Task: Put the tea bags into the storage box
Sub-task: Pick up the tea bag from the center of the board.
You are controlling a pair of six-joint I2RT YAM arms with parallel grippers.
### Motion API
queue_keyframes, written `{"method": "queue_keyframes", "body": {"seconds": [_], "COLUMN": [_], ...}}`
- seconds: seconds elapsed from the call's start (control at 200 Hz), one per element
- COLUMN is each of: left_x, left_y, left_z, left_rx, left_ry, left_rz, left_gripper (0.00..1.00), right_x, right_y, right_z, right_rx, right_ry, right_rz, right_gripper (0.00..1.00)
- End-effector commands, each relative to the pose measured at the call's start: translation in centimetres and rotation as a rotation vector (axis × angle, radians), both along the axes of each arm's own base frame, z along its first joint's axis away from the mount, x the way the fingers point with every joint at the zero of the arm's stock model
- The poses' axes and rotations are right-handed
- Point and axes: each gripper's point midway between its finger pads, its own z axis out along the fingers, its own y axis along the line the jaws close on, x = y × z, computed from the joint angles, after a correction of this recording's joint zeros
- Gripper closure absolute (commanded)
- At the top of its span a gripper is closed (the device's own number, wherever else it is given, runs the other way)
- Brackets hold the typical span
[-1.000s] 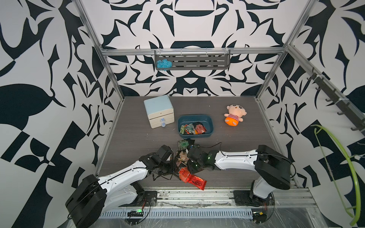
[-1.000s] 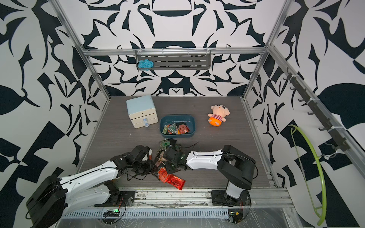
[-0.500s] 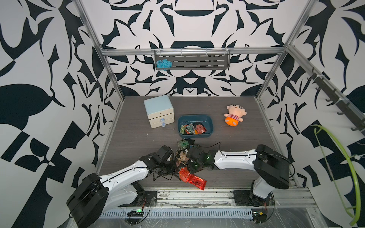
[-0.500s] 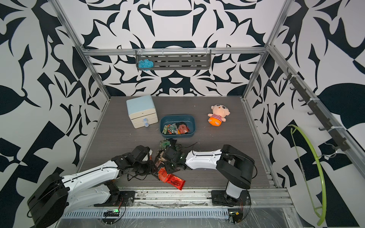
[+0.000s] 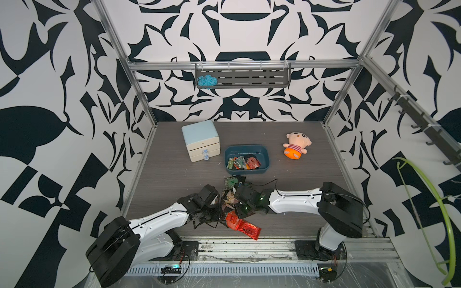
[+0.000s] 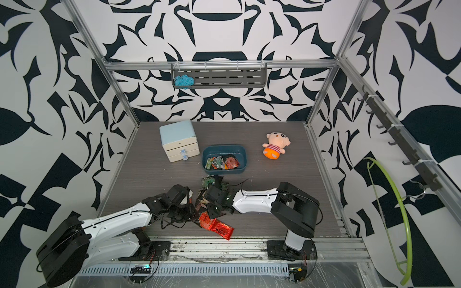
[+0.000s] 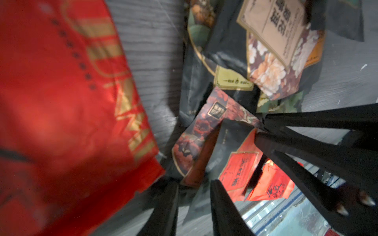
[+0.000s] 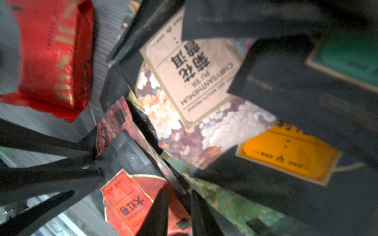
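Though some tea bags (image 5: 243,163) sit in the storage box (image 5: 247,150) | loose pile (image 5: 228,197) lies between left gripper (image 7: 194,181) and right gripper (image 8: 179,191) — jaws slightly apart, cannot tell any grip.

Top views bright and sharp; wrist views dim, blurred, glare on tea bags (image 8: 51,57).

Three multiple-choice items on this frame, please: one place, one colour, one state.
1. The storage box sits between: A) drawer cabinet and plush doll; B) two cabinets; C) two plush dolls.
2. The bundle on the wall shelf is: A) red; B) light blue; C) yellow.
3. The storage box is: A) empty; B) lidded; C) partly filled.
Key: 1A, they flank it in both top views; 2B, a pale blue tangle; 3C, tea bags lie inside, loose tea bags on the table.
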Motion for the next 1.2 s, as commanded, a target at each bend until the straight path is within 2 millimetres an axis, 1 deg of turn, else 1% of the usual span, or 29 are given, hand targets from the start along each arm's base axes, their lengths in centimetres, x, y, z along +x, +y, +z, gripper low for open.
{"method": "queue_keyframes", "body": {"seconds": [0.0,0.085,0.36,0.555,0.67,0.825,0.945,1.09,1.195], "left_x": [-0.5,-0.5,-0.4,-0.1,0.3,0.8,1.0,1.5,2.1], "left_y": [-0.3,-0.7,-1.1,-1.2,-1.4,-1.3,-1.4,-1.0,-0.6], "left_z": [-0.4,-0.3,-0.1,0.2,0.7,1.4,2.1,3.8,5.3], "left_rx": [-0.016,-0.038,-0.042,-0.028,-0.023,-0.004,-0.013,-0.005,0.009], "left_ry": [0.02,0.022,0.026,0.02,0.008,-0.017,-0.026,-0.077,-0.127], "left_rz": [-0.016,-0.023,-0.04,-0.047,-0.048,-0.053,-0.049,-0.039,-0.039], "left_gripper": [0.7,0.72,0.79,0.84,0.91,0.94,0.99,1.0,1.0], "right_x": [-0.1,-0.2,0.0,0.3,0.7,1.3,1.6,2.2,2.7], "right_y": [0.4,0.3,0.2,0.3,0.5,0.5,0.4,-0.3,-1.3], "right_z": [-0.2,-0.3,-0.4,0.0,0.9,1.8,2.7,4.2,5.5], "right_rx": [-0.01,-0.016,-0.004,0.005,0.019,0.031,0.044,0.056,0.064], "right_ry": [0.005,0.005,-0.009,-0.022,-0.048,-0.082,-0.106,-0.155,-0.201], "right_rz": [0.017,0.02,-0.002,-0.011,-0.019,-0.032,-0.044,-0.077,-0.112], "right_gripper": [0.76,0.76,0.76,0.76,0.76,0.75,0.75,0.74,0.72]}}
